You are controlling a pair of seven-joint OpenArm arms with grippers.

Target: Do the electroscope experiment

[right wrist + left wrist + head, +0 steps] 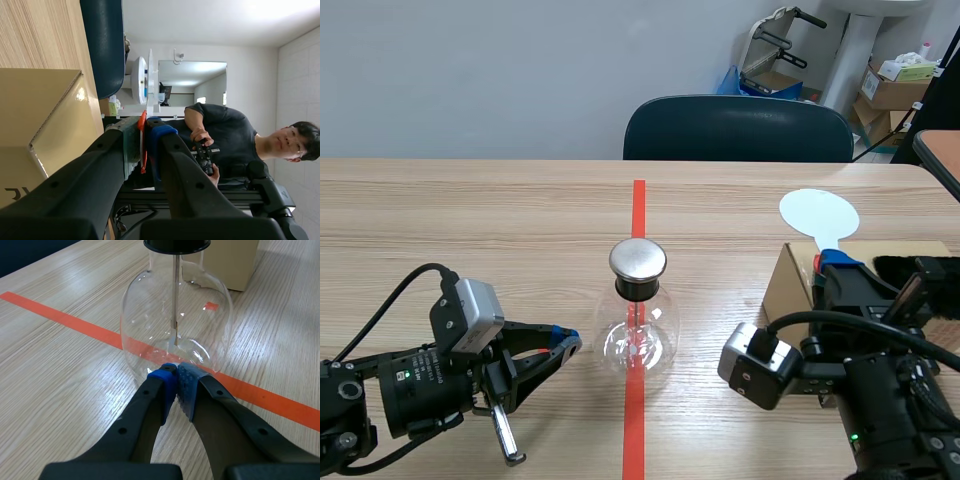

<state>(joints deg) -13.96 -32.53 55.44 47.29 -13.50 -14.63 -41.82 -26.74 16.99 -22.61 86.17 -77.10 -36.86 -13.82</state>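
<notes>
Glass flask (638, 340): fragile, slippery; probably safest held by neck.
Left gripper (176, 372): clenched empty, tips at flask.
Right gripper (145, 140): clamps paddle (818, 213), right of flask.

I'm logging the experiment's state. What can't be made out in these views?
How the leaves in the flask stand: too small in scene view, glare in left wrist view.
Whether the left tool touches the flask: left wrist view, too close to tell.
The dark thing on the box: scene view, mostly covered by the right arm.
Handle of the paddle: scene view, hidden inside the right tool.
</notes>
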